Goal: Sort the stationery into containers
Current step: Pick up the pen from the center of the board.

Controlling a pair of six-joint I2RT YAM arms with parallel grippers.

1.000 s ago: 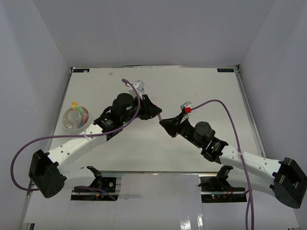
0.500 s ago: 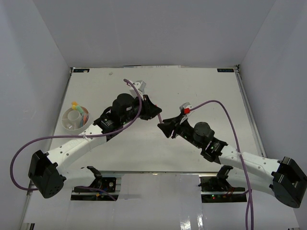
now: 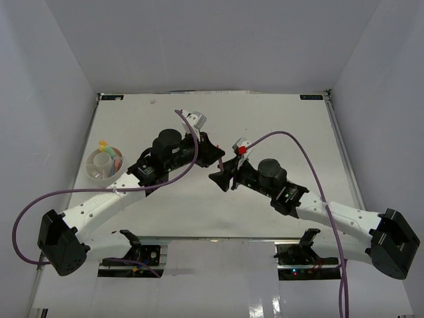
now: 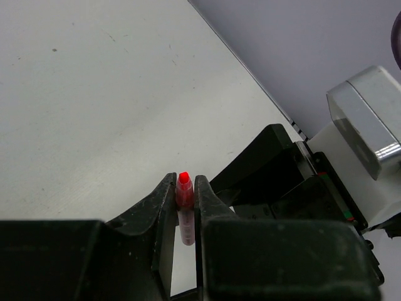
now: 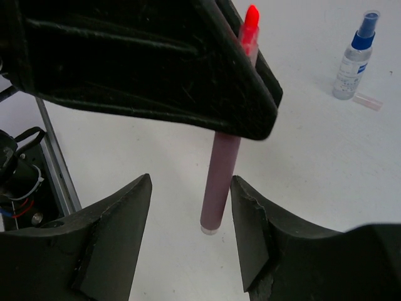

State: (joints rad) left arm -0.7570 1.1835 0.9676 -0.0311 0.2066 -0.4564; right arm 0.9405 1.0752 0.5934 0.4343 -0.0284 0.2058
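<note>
My left gripper [image 4: 183, 182] is shut on a red-tipped marker [image 4: 183, 191] near its tip and holds it upright above the table. In the right wrist view the marker [image 5: 222, 169] hangs down out of the left gripper's fingers [image 5: 188, 81]. My right gripper [image 5: 191, 182] is open, and its two fingers flank the marker's lower end without touching it. In the top view the two grippers meet at mid-table, left [image 3: 217, 158] above right [image 3: 217, 179]. The white divided dish [image 3: 95, 173] sits at the left with yellow, orange and green items in it.
A white spray bottle with a blue cap [image 5: 354, 59] stands on the table beyond the marker, with a small clear piece [image 5: 366, 101] lying beside it. The table's near edge with a metal rail and cables [image 5: 56, 163] is at the left of the right wrist view.
My right gripper has opened, and its fingers now sit on either side of the marker held by the left gripper. The left arm has barely shifted.
</note>
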